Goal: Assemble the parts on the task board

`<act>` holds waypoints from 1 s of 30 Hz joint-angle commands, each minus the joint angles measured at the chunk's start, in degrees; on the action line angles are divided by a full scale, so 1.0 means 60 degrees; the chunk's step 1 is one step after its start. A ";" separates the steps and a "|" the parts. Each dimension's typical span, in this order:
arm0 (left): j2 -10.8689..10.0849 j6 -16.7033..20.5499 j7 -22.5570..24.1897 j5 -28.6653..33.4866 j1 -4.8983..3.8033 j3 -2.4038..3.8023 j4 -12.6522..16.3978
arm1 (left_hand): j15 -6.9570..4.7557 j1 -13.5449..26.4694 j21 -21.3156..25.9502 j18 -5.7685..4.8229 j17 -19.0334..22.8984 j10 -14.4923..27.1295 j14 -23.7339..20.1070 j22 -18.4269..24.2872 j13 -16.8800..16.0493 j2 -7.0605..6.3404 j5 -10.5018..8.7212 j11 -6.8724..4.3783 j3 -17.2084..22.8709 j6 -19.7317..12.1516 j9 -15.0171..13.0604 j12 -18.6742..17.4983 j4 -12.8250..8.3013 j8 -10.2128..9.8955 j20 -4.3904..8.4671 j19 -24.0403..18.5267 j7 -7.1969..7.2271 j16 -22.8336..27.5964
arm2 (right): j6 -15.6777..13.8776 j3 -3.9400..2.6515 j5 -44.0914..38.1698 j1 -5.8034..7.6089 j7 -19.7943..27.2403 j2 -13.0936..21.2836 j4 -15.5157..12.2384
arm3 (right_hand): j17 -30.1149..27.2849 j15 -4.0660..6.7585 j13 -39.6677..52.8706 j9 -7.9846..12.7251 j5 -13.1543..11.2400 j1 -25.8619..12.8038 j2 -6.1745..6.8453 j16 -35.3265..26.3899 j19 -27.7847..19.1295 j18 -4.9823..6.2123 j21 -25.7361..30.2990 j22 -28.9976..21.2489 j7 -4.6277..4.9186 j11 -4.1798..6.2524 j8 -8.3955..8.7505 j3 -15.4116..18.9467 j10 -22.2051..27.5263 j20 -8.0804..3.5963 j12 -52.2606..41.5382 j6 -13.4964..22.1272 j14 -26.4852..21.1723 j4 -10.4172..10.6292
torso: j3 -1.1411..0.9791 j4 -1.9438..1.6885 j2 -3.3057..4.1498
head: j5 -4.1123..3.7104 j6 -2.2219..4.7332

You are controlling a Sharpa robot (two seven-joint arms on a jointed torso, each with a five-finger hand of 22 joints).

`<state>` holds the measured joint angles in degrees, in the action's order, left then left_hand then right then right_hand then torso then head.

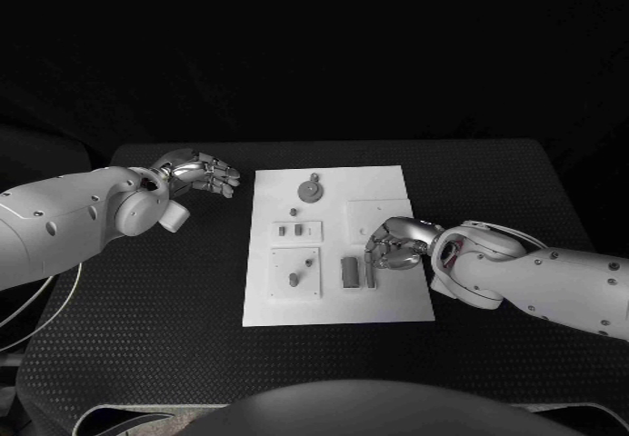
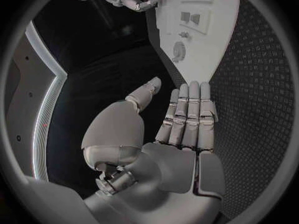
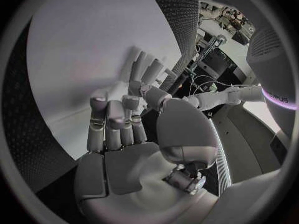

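The robot's right hand (image 1: 394, 243) rests low over the right half of the white task board (image 1: 394, 309), its fingers curled down beside 2 grey parts (image 1: 355, 272) lying flat near the board's middle. Whether those fingertips pinch a part or merely touch the plate cannot be told; in the right wrist view the fingers (image 3: 115, 119) bend toward the white surface with nothing plainly between them. The pose suggests work at the slots, judged as seating or picking a small piece. The right arm (image 1: 537, 277) reaches in low from the table's right edge, wrist turned inward.

Further out, the left hand (image 1: 196, 174) hovers above the black table (image 1: 144, 300) just off the board's far left corner, holding nothing, fingers loosely apart; the left wrist view shows its fingers (image 2: 190, 112) straight and side by side, thumb clear of them. It appears parked to leave the board free. A round disc part (image 1: 311, 189) lies near the board's far edge, with smaller pieces (image 1: 296, 231) set in panels toward the left.
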<state>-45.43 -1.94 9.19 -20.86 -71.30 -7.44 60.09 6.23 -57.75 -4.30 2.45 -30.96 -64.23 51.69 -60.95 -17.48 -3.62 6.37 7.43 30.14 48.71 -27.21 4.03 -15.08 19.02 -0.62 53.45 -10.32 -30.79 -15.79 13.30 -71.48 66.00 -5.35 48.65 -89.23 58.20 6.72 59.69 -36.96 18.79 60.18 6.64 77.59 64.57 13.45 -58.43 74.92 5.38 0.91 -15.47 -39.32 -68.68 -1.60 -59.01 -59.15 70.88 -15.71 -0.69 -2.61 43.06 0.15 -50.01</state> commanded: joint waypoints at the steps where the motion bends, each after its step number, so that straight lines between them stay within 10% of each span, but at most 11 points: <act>1: 0.0005 -0.0130 0.0061 -0.0008 -0.0005 0.0003 0.0013 | 0.0022 -0.0002 -0.0022 0.0060 -0.0018 0.0014 0.0043 -0.0009 0.0013 0.0070 0.0060 0.0058 0.0065 -0.0077 0.0010 0.0051 -0.0012 0.0055 -0.0004 -0.0063 0.0012 0.0053 | 0.0271 0.0018 -0.0019 -0.0038 0.0125 -0.0069 -0.0070 | 0.0010 -0.0032 0.0016 -0.0017 -0.0069 -0.0051 -0.0038 -0.0042 0.0030 0.0259 0.0050 0.0101 -0.0010 0.0013 -0.0038 0.0092 0.0058 -0.0063 0.0002 -0.0089 0.0002 0.0018 | -0.0001 -0.0002 0.0000 | -0.0002 0.0002; 30: 0.0006 -0.0145 0.0037 -0.0041 -0.0005 0.0002 0.0010 | 0.0021 -0.0035 -0.0023 0.0062 -0.0034 0.0013 0.0047 -0.0011 0.0018 0.0072 0.0066 0.0056 0.0081 -0.0079 0.0013 0.0053 -0.0036 0.0062 -0.0003 -0.0064 0.0013 0.0063 | 0.0209 0.0018 -0.0014 -0.0038 0.0101 -0.0029 -0.0082 | 0.0012 -0.0005 0.0020 0.0031 -0.0061 -0.0340 0.0342 -0.0062 0.0019 0.0259 0.0089 0.0097 0.0004 0.0005 0.0057 0.0280 0.0119 -0.0061 0.0036 0.0048 -0.0037 0.0432 | -0.0005 -0.0001 0.0000 | 0.0022 0.0002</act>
<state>-45.44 -2.04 9.07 -20.96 -71.30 -7.45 60.08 6.23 -57.75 -4.30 2.45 -31.06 -64.23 51.69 -60.94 -17.44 -3.62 6.37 7.42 30.28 48.71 -27.22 4.03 -15.23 19.02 -0.61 53.45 -10.32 -30.79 -15.57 13.32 -71.50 65.95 -5.34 48.56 -89.58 58.20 6.51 59.73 -36.82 18.25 58.33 8.08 77.60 64.70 13.48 -58.22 74.92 5.42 0.92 -15.34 -37.63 -68.28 -1.72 -59.01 -59.10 70.90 -13.36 -0.70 -2.63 43.06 0.30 -50.01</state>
